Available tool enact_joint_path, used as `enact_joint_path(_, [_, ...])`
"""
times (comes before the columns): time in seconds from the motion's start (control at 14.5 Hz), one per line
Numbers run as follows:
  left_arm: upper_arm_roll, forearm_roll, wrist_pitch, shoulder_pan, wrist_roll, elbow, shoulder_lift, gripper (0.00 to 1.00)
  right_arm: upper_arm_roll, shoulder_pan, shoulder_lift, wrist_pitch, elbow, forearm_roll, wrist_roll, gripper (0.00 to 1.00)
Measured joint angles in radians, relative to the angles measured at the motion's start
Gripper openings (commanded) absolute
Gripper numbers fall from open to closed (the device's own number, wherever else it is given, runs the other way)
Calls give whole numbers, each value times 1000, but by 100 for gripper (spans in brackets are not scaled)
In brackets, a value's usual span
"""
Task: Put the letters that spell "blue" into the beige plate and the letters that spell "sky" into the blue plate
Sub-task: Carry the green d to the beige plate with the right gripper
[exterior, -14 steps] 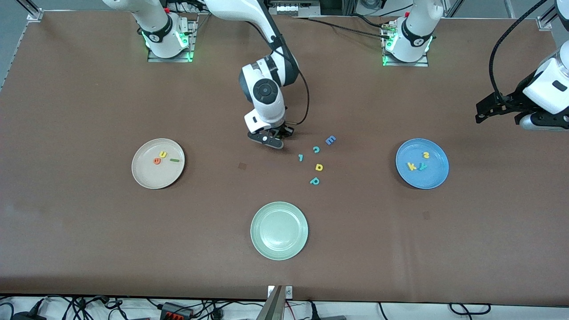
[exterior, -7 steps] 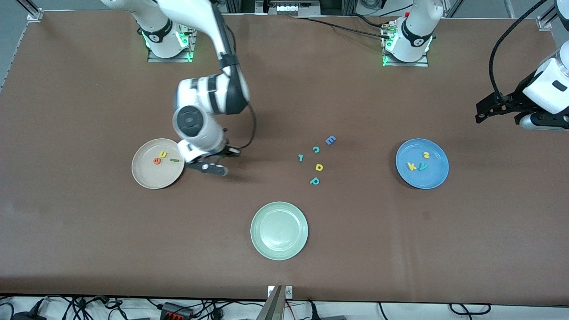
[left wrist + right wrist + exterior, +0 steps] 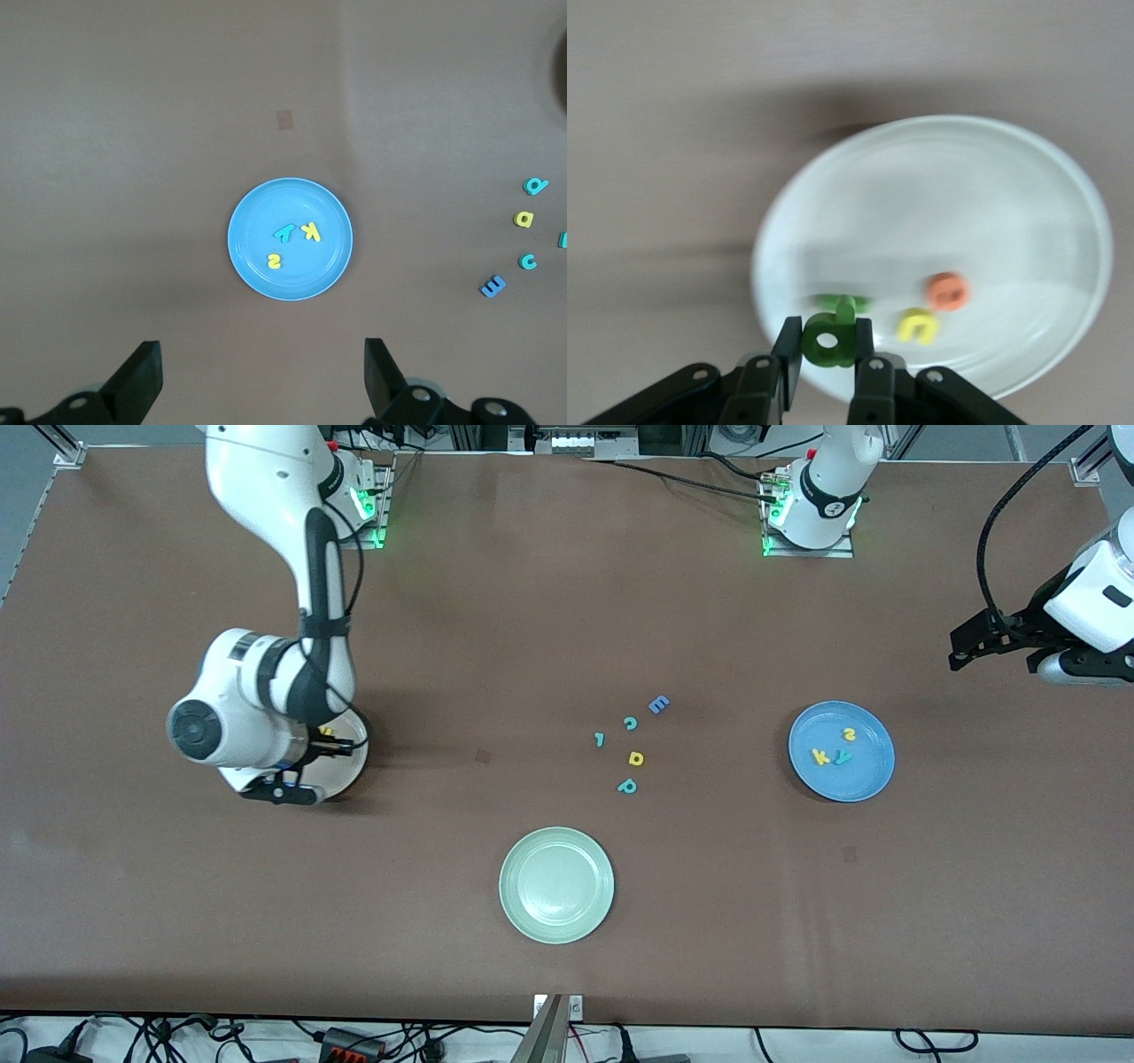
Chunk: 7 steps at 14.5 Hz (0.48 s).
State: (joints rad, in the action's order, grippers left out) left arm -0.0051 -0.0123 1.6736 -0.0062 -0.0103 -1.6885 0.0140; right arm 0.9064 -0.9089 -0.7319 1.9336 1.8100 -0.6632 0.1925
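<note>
Your right gripper (image 3: 827,359) is over the beige plate (image 3: 354,762), near the table edge at the right arm's end, with its fingers clamped on the green b (image 3: 828,339). The orange e (image 3: 949,290), yellow u (image 3: 918,325) and dark green l (image 3: 833,304) lie in that plate. Your left gripper (image 3: 261,376) waits with jaws wide apart and holding nothing, over the table at the left arm's end. The blue plate (image 3: 873,779), near that end, holds the yellow s (image 3: 849,734), yellow k (image 3: 820,756) and teal y (image 3: 842,757). You see spare letters (image 3: 635,758) grouped mid-table, and a pale green plate (image 3: 556,930) toward the front edge.
</note>
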Motion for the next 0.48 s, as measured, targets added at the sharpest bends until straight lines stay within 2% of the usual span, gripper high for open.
enact_joint_path(0.14, [0, 0, -1, 0, 0, 0, 0, 100, -3, 10, -12, 0, 2, 0, 12, 13])
enact_joint_path(0.21, [0, 0, -1, 0, 0, 0, 0, 100, -7, 8, -18, 2, 2, 0, 12, 25])
enact_joint_path(0.35, [0, 0, -1, 0, 0, 0, 0, 100, -10, 4, -30, 7, 2, 0, 12, 100])
enact_joint_path(0.48, [0, 0, -2, 0, 0, 0, 0, 100, -10, 7, -36, 10, 2, 0, 12, 100])
